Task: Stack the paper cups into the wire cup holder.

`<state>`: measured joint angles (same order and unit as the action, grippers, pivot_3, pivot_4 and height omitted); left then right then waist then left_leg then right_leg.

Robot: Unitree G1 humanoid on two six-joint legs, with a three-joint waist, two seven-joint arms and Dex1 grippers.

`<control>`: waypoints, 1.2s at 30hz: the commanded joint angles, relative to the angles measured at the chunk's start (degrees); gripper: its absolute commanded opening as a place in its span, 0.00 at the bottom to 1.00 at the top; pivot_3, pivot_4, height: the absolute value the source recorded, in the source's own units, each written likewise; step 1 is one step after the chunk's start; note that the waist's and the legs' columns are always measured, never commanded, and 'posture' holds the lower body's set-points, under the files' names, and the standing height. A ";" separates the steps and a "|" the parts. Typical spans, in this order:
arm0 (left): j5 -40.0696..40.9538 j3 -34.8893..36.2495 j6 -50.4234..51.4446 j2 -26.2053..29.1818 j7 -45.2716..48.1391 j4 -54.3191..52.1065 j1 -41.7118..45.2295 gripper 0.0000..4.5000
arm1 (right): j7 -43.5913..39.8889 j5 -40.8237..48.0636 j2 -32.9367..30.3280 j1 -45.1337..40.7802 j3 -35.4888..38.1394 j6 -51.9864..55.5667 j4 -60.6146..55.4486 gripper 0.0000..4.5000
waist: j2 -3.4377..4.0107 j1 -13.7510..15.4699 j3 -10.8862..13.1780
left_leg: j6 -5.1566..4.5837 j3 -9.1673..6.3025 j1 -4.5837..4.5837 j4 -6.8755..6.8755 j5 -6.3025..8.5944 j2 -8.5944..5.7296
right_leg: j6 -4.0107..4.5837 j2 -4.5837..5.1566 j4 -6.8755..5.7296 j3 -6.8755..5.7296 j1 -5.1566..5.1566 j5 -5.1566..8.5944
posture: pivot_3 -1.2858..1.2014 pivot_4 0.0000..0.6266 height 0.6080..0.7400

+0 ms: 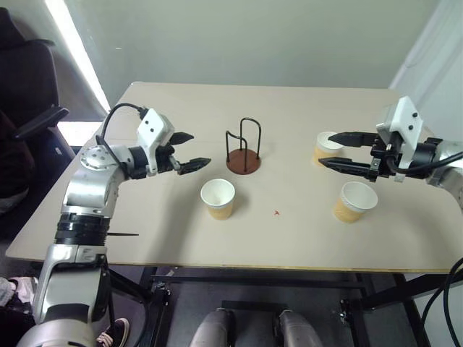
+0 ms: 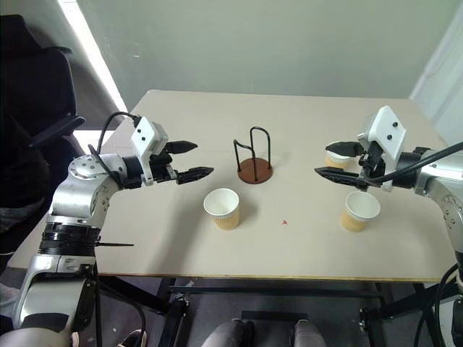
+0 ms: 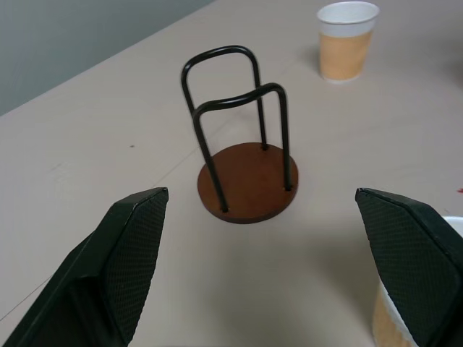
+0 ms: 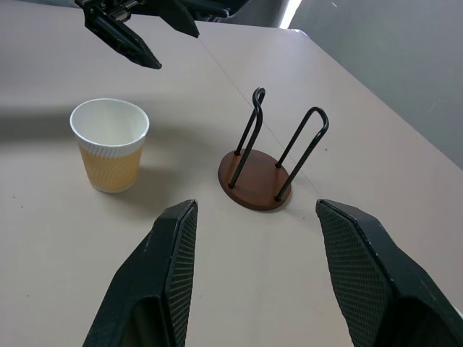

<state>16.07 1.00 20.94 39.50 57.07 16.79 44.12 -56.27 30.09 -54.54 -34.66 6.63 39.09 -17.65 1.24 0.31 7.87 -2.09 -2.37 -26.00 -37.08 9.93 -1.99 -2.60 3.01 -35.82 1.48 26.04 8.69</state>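
Presently, the wire cup holder [image 1: 244, 150] is seen standing upright near the middle of the beige desk [image 1: 304, 238], its round reddish-brown base flat on the surface and its black wire loops empty. All places below are taken relative to this holder.

Three paper cups are noted, all upright with the open mouth up and none inside the holder:
- middle cup [image 1: 218, 198]: just in front of the holder, slightly to its left, apart from the base
- far right cup [image 1: 328, 148]: well to the right of the holder, at about the same depth, partly hidden behind the right hand's fingers
- near right cup [image 1: 354, 202]: well to the right of the holder and nearer the front edge of the desk

The left hand [image 1: 190, 151] is held above the desk to the left of the holder, pointing toward it; its two black fingers are spread wide and nothing is between them. In the left wrist view the holder is framed between the fingers.

The right hand [image 1: 333, 150] is held above the desk to the right of the holder, pointing toward it, fingers spread apart and empty. It is not seen to touch the far right cup

A small red mark [image 1: 276, 212] is noted on the desk in front of the holder, to its right
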 commanded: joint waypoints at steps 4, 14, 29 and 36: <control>-0.02 0.88 0.19 -0.97 -1.71 -0.80 0.92 0.99 | 0.21 0.44 -0.28 -0.97 1.71 -1.20 -1.00 0.59 | 0.00 0.03 0.00 | 0.00 0.00 0.00 0.00 0.00 -0.01 | -0.03 0.00 0.00 0.00 -0.01 0.00 | 0.52 0.24 1.00; -2.56 -2.03 -1.36 -6.52 -3.92 3.88 4.90 0.99 | 0.06 0.34 -0.44 -0.82 1.56 -1.56 -1.04 0.59 | -0.01 0.20 0.00 | 0.03 0.00 0.01 -0.02 -0.02 -0.13 | -0.16 0.08 0.01 0.00 -0.07 -0.13 | 0.52 0.24 1.00; -7.36 -4.58 -5.59 -12.77 -5.21 16.42 12.31 0.99 | 0.12 0.48 -1.05 -0.37 2.30 -1.38 -1.35 0.59 | -0.02 0.26 0.01 | -0.04 0.00 -0.07 -0.03 -0.05 -0.27 | -0.71 0.16 0.51 0.07 -0.22 -0.38 | 0.52 0.24 1.00; -7.98 -5.33 -5.87 -16.10 -4.81 19.46 14.00 0.99 | 0.03 0.35 -1.21 -0.46 2.27 -1.62 -1.29 0.59 | -0.02 0.48 0.01 | -0.19 0.02 -0.10 -0.05 0.01 -0.33 | -0.47 0.19 0.89 0.09 -0.38 -0.82 | 0.52 0.24 1.00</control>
<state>8.42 -4.45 16.16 23.58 52.15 36.39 56.26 -56.29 30.08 -54.74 -34.50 6.59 38.36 -17.70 1.23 0.79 7.88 -2.29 -2.35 -26.11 -37.12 9.94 -2.32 -3.07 3.20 -34.92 1.57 25.65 7.87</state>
